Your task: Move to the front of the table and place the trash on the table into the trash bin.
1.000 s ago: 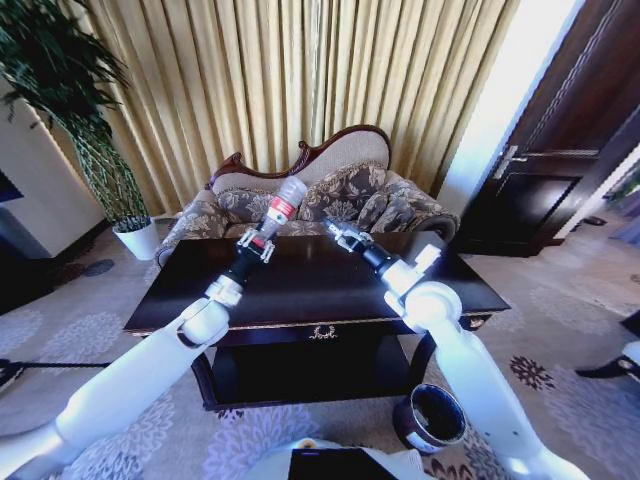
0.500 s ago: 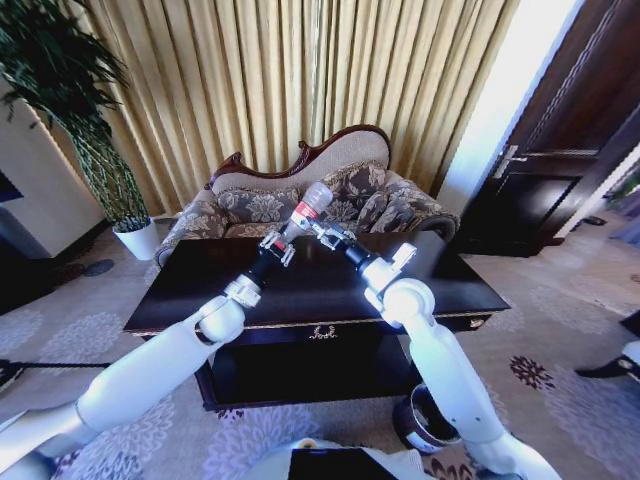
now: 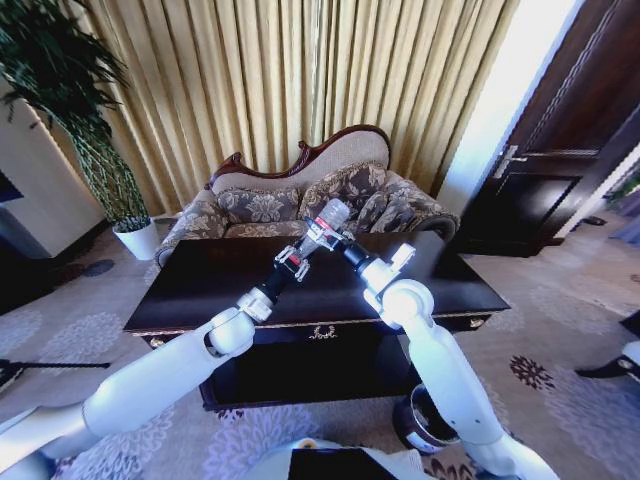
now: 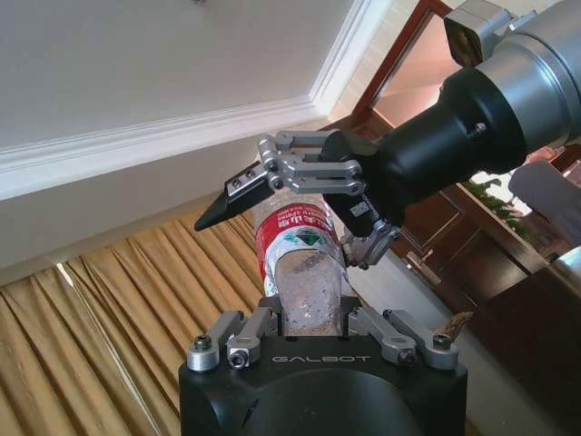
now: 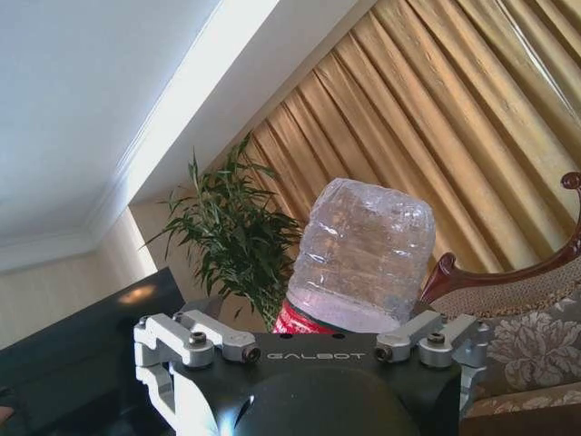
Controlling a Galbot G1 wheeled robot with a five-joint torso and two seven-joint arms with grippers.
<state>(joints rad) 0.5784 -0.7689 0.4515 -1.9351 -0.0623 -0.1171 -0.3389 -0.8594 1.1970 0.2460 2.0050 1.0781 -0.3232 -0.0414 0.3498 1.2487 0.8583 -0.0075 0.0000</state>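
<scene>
Above the table [image 3: 200,285], tilted bottle [image 3: 325,222] between both tools.

Head camera looks forward-down over the surface [image 3: 200,285]; both wrist cameras face upward, close on the shared bottle [image 4: 298,259].

Clear crumpled plastic bottle with a red label [image 3: 324,226], held in the air above the tabletop, tilted, one end pointing up toward the sofa side; the left pincer [image 3: 293,263] clamps its lower end, the right pincer [image 3: 334,239] sits at its labelled middle. Large rectangular dark glossy wooden tabletop [image 3: 200,285] with gold trim, gold emblem on the front rail, lower shelf beneath. Small round dark brown bin [image 3: 425,417] stands upright on the carpet near the table's front right corner, partly hidden behind the right arm.
</scene>
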